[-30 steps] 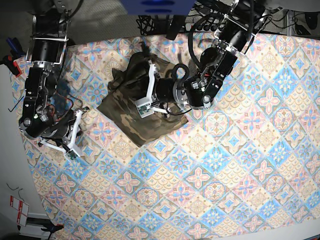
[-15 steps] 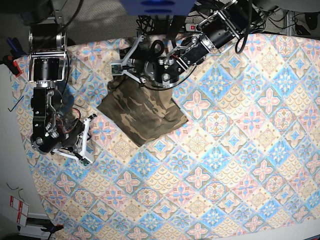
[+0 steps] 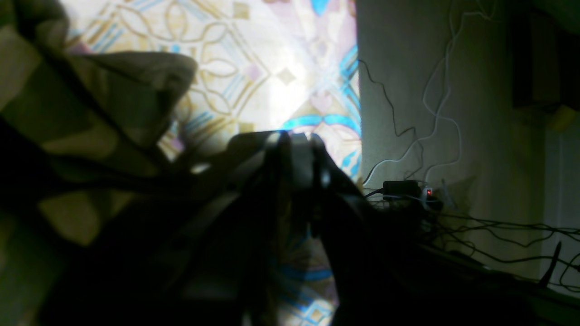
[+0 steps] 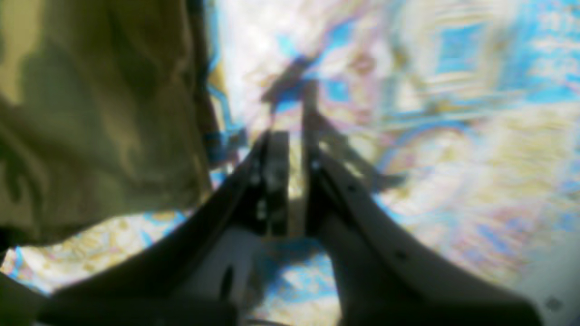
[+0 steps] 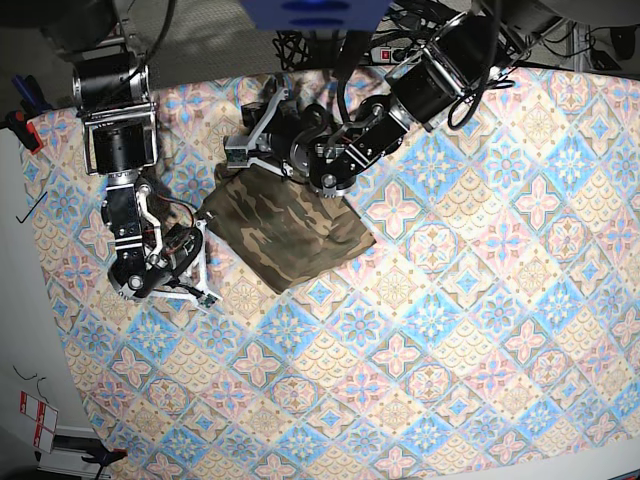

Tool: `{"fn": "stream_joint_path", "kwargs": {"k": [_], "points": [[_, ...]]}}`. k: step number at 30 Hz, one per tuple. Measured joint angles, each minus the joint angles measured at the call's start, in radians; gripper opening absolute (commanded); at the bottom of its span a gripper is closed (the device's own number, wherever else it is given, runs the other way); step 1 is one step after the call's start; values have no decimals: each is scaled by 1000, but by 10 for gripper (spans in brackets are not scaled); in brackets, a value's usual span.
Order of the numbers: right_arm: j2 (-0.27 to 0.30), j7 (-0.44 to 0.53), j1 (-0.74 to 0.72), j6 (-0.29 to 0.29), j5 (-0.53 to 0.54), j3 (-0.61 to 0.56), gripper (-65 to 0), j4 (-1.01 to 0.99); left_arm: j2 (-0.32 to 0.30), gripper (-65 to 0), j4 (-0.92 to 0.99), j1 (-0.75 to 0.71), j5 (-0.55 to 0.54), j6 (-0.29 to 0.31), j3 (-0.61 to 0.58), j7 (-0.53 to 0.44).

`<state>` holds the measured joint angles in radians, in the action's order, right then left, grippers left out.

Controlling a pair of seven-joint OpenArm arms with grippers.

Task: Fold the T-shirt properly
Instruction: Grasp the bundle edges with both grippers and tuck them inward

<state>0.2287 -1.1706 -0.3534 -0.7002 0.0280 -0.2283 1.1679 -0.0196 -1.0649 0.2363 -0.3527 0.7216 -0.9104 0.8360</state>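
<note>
The camouflage T-shirt [image 5: 285, 225] lies as a folded, roughly square bundle on the patterned cloth, left of centre. My left gripper [image 5: 262, 112] hangs over the bundle's far edge. In the left wrist view, that left gripper [image 3: 294, 142] has its fingers pressed together, with a fold of the T-shirt [image 3: 90, 108] just to their left. My right gripper [image 5: 200, 240] sits by the bundle's left corner. Seen from its wrist, the right gripper [image 4: 293, 145] shows only a slim gap and holds nothing, with the T-shirt [image 4: 99, 113] beside it.
The pastel blue-pink tile-patterned cloth [image 5: 430, 330] covers most of the table. Its far edge [image 3: 358, 90] is close to the left gripper, and beyond it cables and a power strip [image 3: 401, 188] lie on the floor. A red-handled tool [image 5: 22, 128] lies at the left edge.
The left arm has swung from the middle of the T-shirt to its far edge, where the fabric is still bunched up. The right arm has moved in toward the shirt's left corner.
</note>
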Motion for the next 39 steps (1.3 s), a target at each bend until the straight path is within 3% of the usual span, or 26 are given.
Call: {"fn": "stream_joint_path", "kwargs": {"k": [5, 9, 19, 27, 35, 39], "points": [[9, 19, -29, 4, -6, 2, -603, -112, -42, -609, 0, 3, -11, 1, 0, 0], [8, -2, -29, 4, -2, -94, -604, -111, -72, -610, -4, 0, -23, -1, 5, -15], [6, -52, 90, 4, -2, -127, -603, 45, -179, -610, -8, -3, -47, 28, 215, -16], [6, -83, 139, 3, 5, -248, -604, 237, -224, -610, -6, -3, -27, 20, 364, -14], [14, -91, 172, 2, -3, -270, -604, 308, -228, -608, -1, -4, 13, -1, 533, 10], [5, -98, 171, 1, 5, -304, -604, 357, -230, -608, 0, -3, 67, 2, 555, -2]]}}
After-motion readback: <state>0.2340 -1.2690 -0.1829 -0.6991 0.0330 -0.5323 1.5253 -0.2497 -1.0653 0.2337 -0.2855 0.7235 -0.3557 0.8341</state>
